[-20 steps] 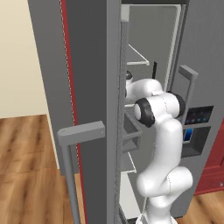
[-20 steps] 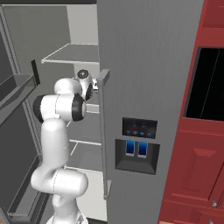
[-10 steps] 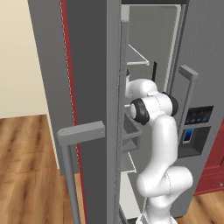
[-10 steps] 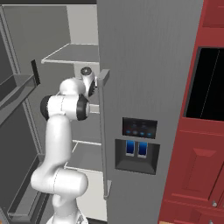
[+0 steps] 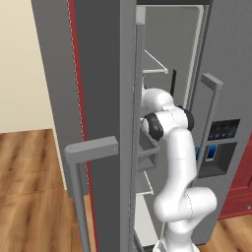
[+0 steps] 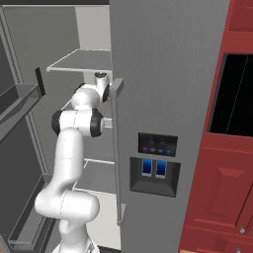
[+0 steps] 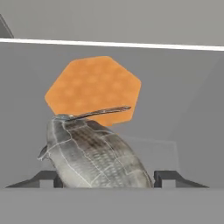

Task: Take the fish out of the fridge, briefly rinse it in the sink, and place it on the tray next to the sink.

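Silvery-grey fish [image 7: 94, 155] sits between the fingers [image 7: 173, 177], seemingly spread, contact unclear, before an orange hexagon [image 7: 94, 87].

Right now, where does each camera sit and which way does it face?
Left base view: behind-left of the arm, facing the open fridge.
Right base view: behind-right, facing fridge door and shelves; arm at lower left.
Hand view: on the hand, looking along the tool at the fish.
Both base views share arm and fridge.
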